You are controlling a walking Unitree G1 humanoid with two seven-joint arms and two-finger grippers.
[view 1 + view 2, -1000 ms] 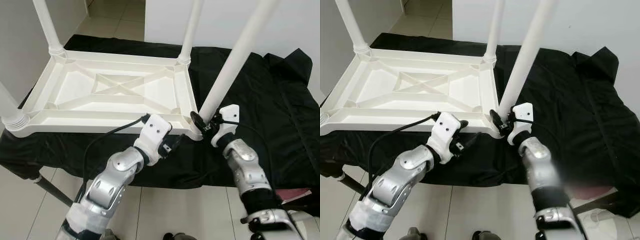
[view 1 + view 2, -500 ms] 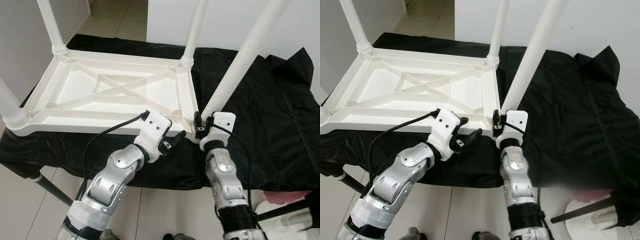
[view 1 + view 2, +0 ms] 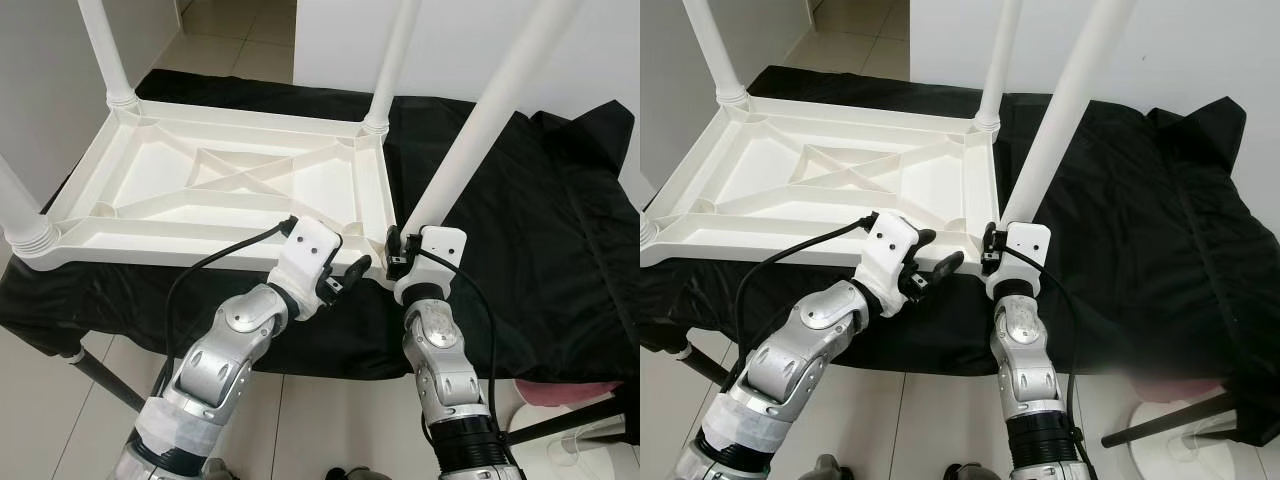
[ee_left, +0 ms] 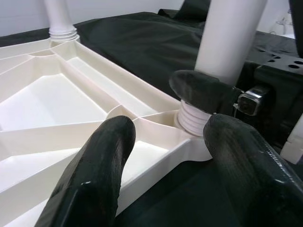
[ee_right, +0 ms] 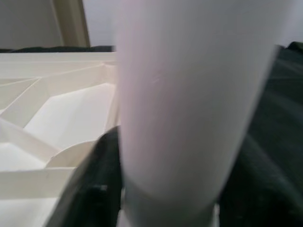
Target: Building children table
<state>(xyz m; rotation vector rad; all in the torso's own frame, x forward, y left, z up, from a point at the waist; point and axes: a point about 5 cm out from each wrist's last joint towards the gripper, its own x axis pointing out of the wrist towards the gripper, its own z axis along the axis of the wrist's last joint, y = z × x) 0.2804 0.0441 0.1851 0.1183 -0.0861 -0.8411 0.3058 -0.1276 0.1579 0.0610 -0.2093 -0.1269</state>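
A white plastic children's table (image 3: 150,195) lies upside down on a black cloth (image 3: 540,230). Three legs stand in its corners. The fourth white leg (image 3: 482,115) leans at the near right corner, its threaded base at the socket (image 4: 191,120). My right gripper (image 3: 396,246) is shut on that leg just above the base; in the right wrist view the leg (image 5: 189,94) sits between the black fingers (image 5: 102,189). My left gripper (image 3: 349,276) is open, its fingers (image 4: 102,156) astride the table's near rim beside that corner.
The cloth-covered surface ends just in front of me, with tiled floor (image 3: 320,420) below. A white wall (image 3: 450,40) stands behind. A dark metal bar (image 3: 105,380) slants at the lower left; a stand foot (image 3: 560,420) and something pink (image 3: 575,390) lie at the lower right.
My right arm has swung in from the right, so its forearm now rises straight below the leg's base, the gripper still on the leg. The left gripper has edged closer to the corner.
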